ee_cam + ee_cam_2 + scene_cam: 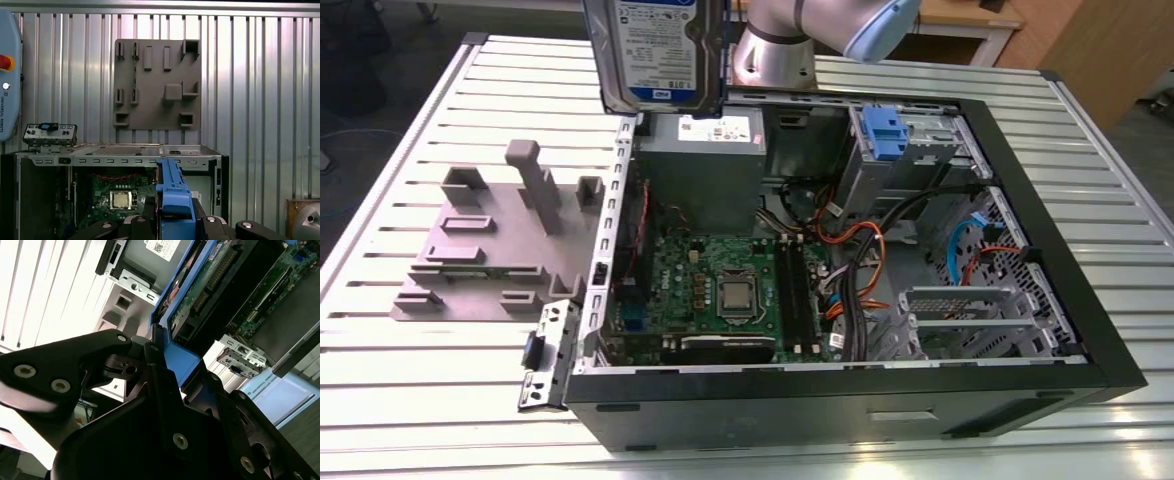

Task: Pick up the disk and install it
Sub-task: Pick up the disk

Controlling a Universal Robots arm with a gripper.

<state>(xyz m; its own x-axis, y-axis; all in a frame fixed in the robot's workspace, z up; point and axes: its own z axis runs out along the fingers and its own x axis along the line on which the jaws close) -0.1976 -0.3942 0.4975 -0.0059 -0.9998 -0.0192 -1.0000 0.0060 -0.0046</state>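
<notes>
With the fingers [100,352] pressing from both sides on the blue carrier [175,200], pinching the disk [660,50] on edge, label turned toward the near side in the exterior view. Judging this as the carrying stage: lifted, not yet seated.

Looking across the open computer case [854,410] on the worktop [400,400], starting near:
- Meeting first an empty metal drive cage [974,320] at the exterior view's near right.
- Then crossing the motherboard [720,290] and a tangle of cables [854,240] mid-case.
- Then reaching a bay with a blue latch [887,135] at the far right, beside the grey power supply [707,140].

Hanging above that power supply, over the case's far left corner.

Calling for a level, unhurried carry:
- Gripping squarely so the carrier is not twisting.
- Staying high over the cables.
- Squaring the disk's long edges to the bay rails while in free air rather than against metal.
</notes>
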